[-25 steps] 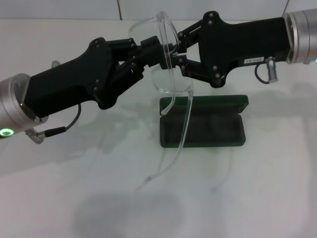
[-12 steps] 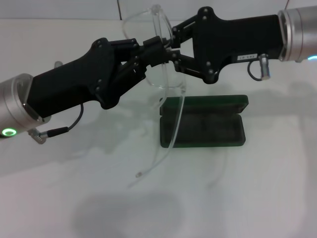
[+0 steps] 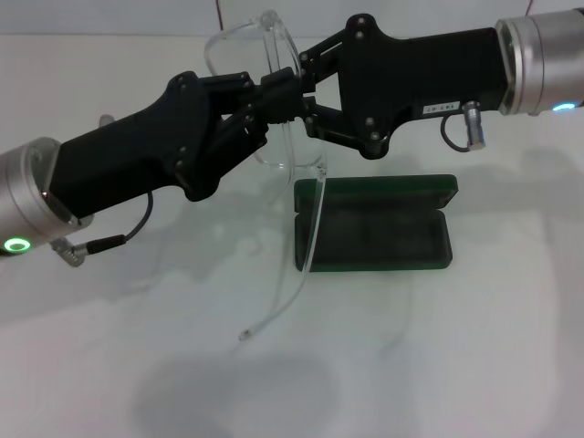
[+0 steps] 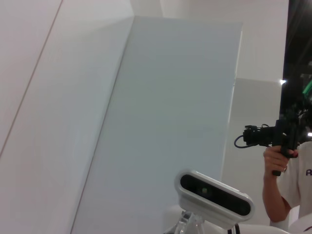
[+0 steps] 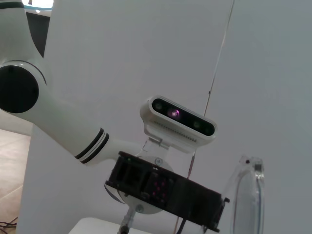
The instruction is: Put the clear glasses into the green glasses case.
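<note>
The right gripper [image 3: 303, 89] pinches the clear glasses [image 3: 274, 146] above the open, empty green glasses case [image 3: 374, 235], at its 11 o'clock. The right wrist view shows a lens edge [image 5: 247, 195].

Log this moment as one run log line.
left end effector: closed, not gripping clear glasses | right end effector: at frame | green glasses case: open, empty
</note>
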Controlling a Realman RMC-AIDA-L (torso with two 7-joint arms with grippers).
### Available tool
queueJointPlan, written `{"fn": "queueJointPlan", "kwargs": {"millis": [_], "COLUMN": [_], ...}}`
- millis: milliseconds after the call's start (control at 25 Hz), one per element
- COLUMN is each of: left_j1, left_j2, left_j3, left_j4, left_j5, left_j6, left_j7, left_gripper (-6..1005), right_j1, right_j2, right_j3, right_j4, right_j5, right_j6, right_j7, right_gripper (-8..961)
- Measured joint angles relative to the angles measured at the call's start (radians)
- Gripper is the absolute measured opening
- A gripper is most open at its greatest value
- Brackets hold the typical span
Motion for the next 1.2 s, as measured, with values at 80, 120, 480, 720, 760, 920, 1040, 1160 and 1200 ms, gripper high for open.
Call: {"fn": "queueJointPlan", "kwargs": {"millis": [80,120,480,720,760,920,1040,1160,1200], "left_j1": [0.002,0.003,0.000,0.001,0.003,0.006,0.014,0.030,0.039], "left_j2": [0.000,0.000,0.000,0.000,0.000,0.001,0.005,0.018,0.026], "left_j3": [0.000,0.000,-0.002,-0.001,-0.001,-0.002,-0.006,-0.007,-0.007], "left_j4": [0.000,0.000,-0.024,-0.027,-0.027,-0.027,-0.024,-0.010,-0.007], "left_j5": [0.000,0.000,-0.001,-0.001,-0.001,-0.001,-0.004,-0.019,-0.027], "left_j6": [0.000,0.000,0.000,0.003,0.004,0.011,0.047,0.093,0.102], "left_j7": [0.004,0.007,0.018,0.023,0.023,0.024,0.024,0.024,0.024], "left_gripper": [106,106,108,109,110,110,111,112,112], "right_j1": [0.000,0.000,-0.008,-0.010,-0.011,-0.025,-0.045,-0.072,-0.083], "right_j2": [0.000,0.000,0.000,0.000,0.000,0.000,-0.002,-0.006,-0.007], "right_j3": [0.000,0.000,-0.001,0.000,0.000,0.010,0.031,0.097,0.131], "right_j4": [0.000,0.000,-0.001,-0.001,-0.001,-0.002,-0.008,-0.014,-0.016], "right_j5": [0.001,0.001,0.026,0.027,0.027,0.027,0.031,0.041,0.049], "right_j6": [-0.001,-0.002,-0.025,-0.026,-0.025,-0.012,0.003,-0.006,-0.018], "right_j7": [0.000,0.000,-0.003,-0.003,-0.003,-0.015,-0.024,-0.027,-0.027], "right_gripper": [114,114,115,115,115,115,115,115,115]}}
